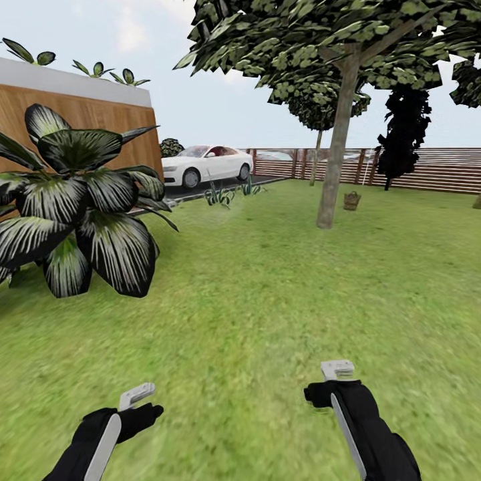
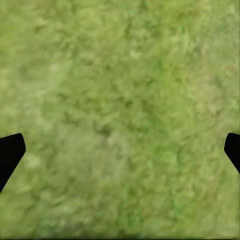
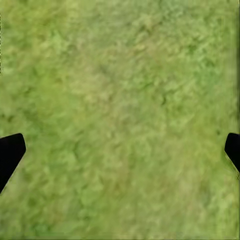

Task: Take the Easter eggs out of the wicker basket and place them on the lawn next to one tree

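The basket (image 1: 352, 200) is sitting on the lawn (image 1: 267, 294) just beside the tree (image 1: 336, 153) — both grippers, left (image 2: 120, 150) and right (image 3: 120, 150), are hanging wide apart, holding nothing.

You get flat, even daylight — pale hazy sky, no glare, no cast shadow on the lawn (image 1: 267, 294) around the tree (image 1: 337, 153). Grass near the tree renders crisp; grass farthest from it smears. Both wrist views show soft, blurred turf — coarse mottled texture.
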Tool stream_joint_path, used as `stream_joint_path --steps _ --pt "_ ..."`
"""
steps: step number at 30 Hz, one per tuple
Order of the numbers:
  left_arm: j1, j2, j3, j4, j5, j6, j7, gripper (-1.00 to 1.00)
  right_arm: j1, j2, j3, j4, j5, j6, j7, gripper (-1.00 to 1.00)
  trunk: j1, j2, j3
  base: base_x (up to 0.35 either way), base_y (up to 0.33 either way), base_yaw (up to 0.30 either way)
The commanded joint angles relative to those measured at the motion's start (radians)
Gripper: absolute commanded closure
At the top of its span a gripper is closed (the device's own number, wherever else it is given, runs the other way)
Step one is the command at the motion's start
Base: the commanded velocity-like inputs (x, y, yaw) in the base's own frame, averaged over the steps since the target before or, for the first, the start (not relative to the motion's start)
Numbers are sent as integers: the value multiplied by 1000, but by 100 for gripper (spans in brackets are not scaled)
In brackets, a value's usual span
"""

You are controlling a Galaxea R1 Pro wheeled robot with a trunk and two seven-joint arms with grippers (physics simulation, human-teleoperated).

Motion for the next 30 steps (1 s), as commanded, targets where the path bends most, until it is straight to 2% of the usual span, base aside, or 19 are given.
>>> stream_joint_path --steps 1,3,5,6,7,9,11,15,19,21,22,24,25,27,30 --pt "-1 0 0 11 10 5 9 -100 -40 4 1 9 8 -23 -8 -100 1 -1 -1 338 -55 -2" --pt "-1 1 1 17 10 5 9 -100 -78 0 -4 60 6 -39 -27 -100 1 -1 -1 338 -62 -3" --pt "-1 2 1 20 9 4 9 -100 -146 -8 -14 256 3 -64 -43 -100 1 -1 -1 338 -68 -47" --pt "-1 2 0 21 9 4 9 -100 -188 -10 -17 389 3 -99 -46 -100 1 -1 -1 338 -70 -88" --pt "-1 1 -2 22 9 4 9 -100 -206 -10 -18 455 3 -135 -49 -100 1 -1 -1 338 -70 -100" --pt "-1 1 -4 25 9 4 8 -100 -227 -5 -17 525 6 -208 -63 -100 1 -1 -1 338 -71 -95" --pt "-1 3 -4 30 9 4 7 -100 -233 -4 -17 546 8 -228 -87 -100 1 -1 -1 338 -72 -41" --pt "-1 3 -4 47 8 4 5 -100 -236 -13 -22 525 4 -220 -103 -100 1 -1 -1 338 -72 -9" --pt "-1 2 -5 112 8 3 4 -100 -237 -18 -23 489 0 -189 -102 -100 1 -1 -1 338 -73 -8" --pt "-1 2 -5 124 8 3 4 -100 -237 -14 -21 474 1 -185 -101 -100 1 -1 -1 338 -77 -53" --pt "-1 2 -6 126 9 3 3 -100 -239 -6 -16 431 1 -179 -101 -100 1 -1 -1 338 -78 -55" --pt "-1 2 -6 125 10 4 0 -100 -241 19 10 320 2 -119 -102 -100 1 -1 -1 338 -85 -23" --pt "-1 2 -6 123 11 4 -1 -100 -241 30 38 256 1 -59 -101 -100 1 -1 -1 338 -103 -9" --pt "-1 3 -6 115 11 4 -2 -100 -241 35 65 190 0 1 -99 -100 1 -1 -1 338 -111 -4" --pt "-1 4 -6 69 10 4 0 -100 -241 36 80 190 3 25 -99 -100 1 -1 -1 338 -120 -1"
